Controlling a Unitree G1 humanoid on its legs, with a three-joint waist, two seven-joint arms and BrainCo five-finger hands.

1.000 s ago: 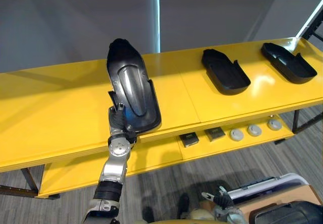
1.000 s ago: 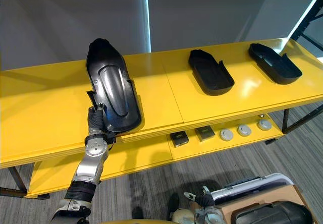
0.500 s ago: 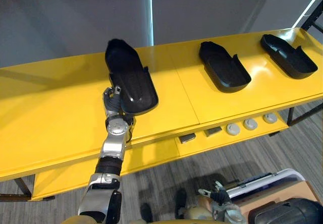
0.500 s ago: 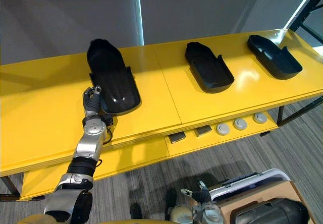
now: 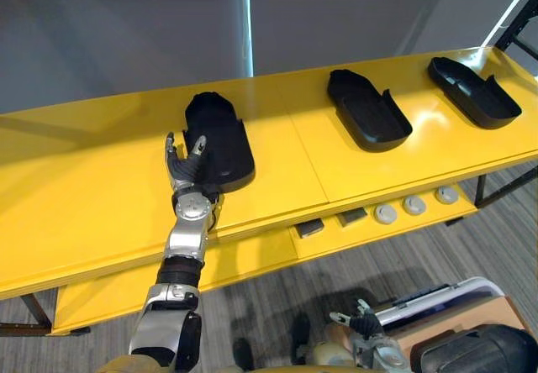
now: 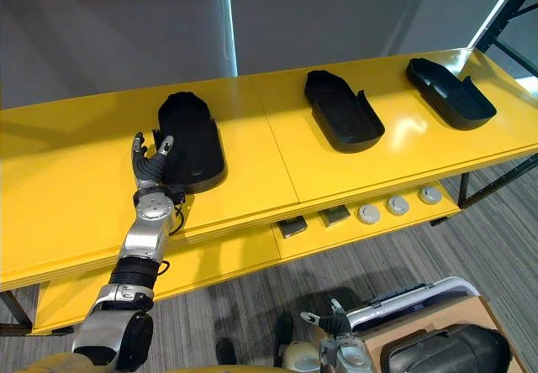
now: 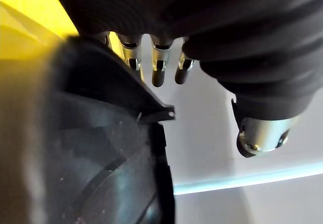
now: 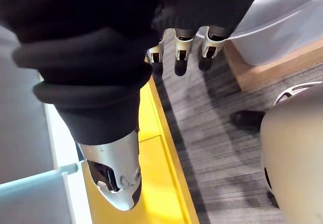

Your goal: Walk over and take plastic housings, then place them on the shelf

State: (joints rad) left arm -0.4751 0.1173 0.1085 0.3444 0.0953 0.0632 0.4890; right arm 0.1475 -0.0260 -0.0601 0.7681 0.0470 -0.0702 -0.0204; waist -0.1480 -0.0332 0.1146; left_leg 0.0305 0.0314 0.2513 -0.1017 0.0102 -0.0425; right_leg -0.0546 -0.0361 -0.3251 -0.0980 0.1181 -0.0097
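The left arm (image 5: 179, 255) comes in at the lower left of the head views and runs up toward the middle of the frame, nearly straight, its silver forearm ending in the round left wrist (image 5: 192, 208). Above it the left hand (image 5: 185, 165) is open, fingers straight and close together, dark tips toward the top of the frame. In its own wrist view the left fingers (image 7: 158, 68) stand in a straight row, the left thumb (image 7: 260, 132) well apart from them. The right hand (image 8: 91, 42) hangs low – its fingers (image 8: 180, 52) relaxed in a row, its thumb (image 8: 115, 176) held apart from them.
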